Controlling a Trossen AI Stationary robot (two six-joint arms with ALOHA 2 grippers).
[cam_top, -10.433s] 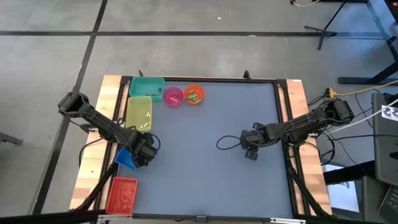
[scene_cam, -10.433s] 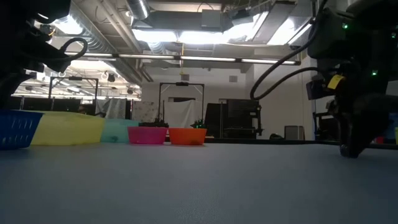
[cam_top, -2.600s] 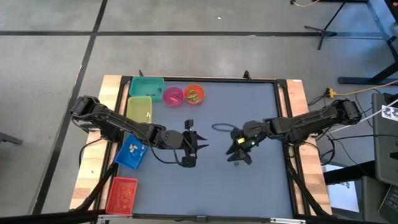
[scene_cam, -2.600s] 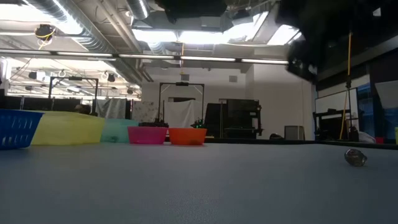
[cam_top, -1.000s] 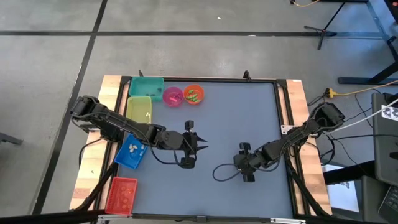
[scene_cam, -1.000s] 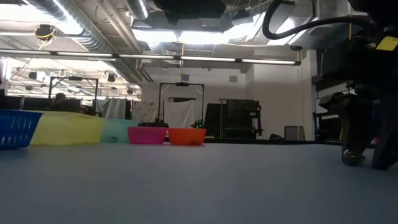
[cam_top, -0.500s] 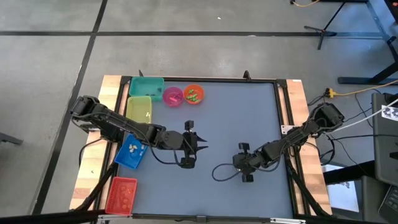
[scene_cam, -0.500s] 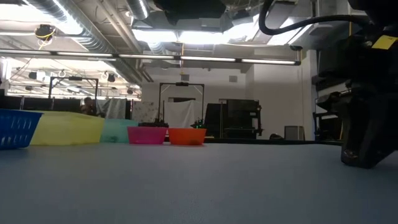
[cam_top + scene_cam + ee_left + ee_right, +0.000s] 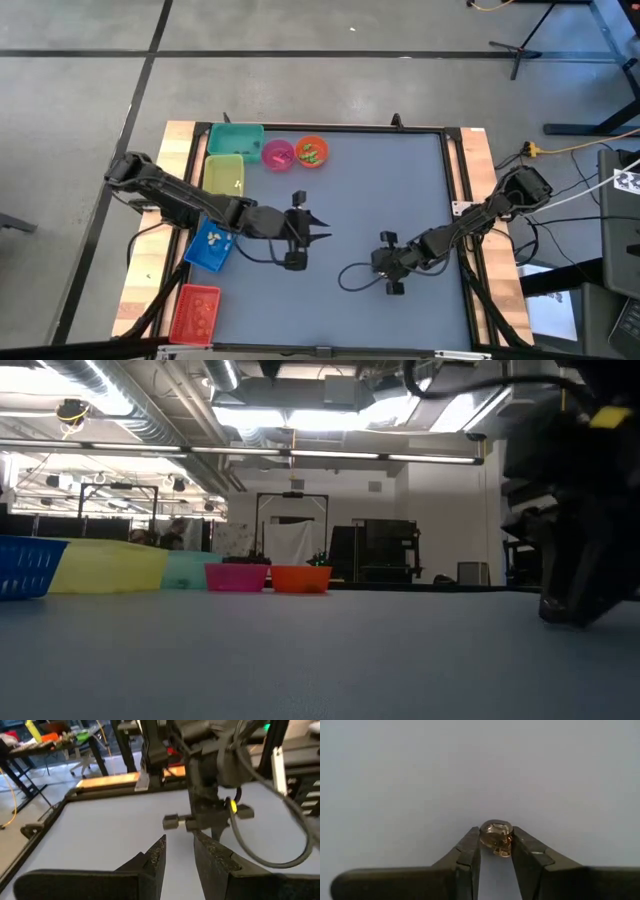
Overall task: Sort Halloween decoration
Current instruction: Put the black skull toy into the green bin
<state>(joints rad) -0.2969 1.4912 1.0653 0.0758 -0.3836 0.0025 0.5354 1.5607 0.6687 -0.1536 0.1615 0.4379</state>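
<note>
Rounded glossy trinket (image 9: 496, 837), right claw (image 9: 495, 851) pinching

A tiny glossy pale-brown rounded trinket (image 9: 496, 836) sits between the right pincer's (image 9: 495, 851) two dark fingertips, touching both, just above the grey tabletop (image 9: 470, 770). More tiny trinkets, too small to tell apart, lie in the bins: white ones (image 9: 233, 186) and green ones (image 9: 311, 153).
</note>
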